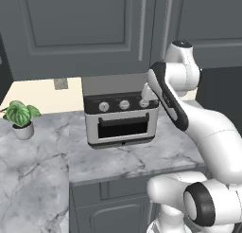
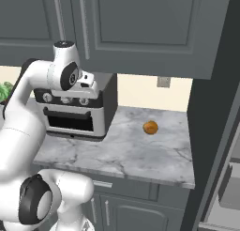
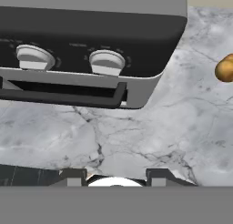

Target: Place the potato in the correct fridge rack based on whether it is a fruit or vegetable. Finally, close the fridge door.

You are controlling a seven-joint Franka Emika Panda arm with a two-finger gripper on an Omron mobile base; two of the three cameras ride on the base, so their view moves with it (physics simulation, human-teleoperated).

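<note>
The potato, a small tan-brown lump, lies on the marble counter to the right of the toaster oven, and it also shows at the right edge of the hand view as the potato. My gripper hovers above the counter just in front of the oven, open with nothing between its fingertips. It is well to the left of the potato. A tall dark fridge panel rises at the counter's right end. The fridge rack is partly in view.
A silver and black toaster oven with knobs and a handle stands on the counter close to my hand. A potted plant sits at the far left. Grey wall cabinets hang low overhead. Pale fridge bins show at lower right.
</note>
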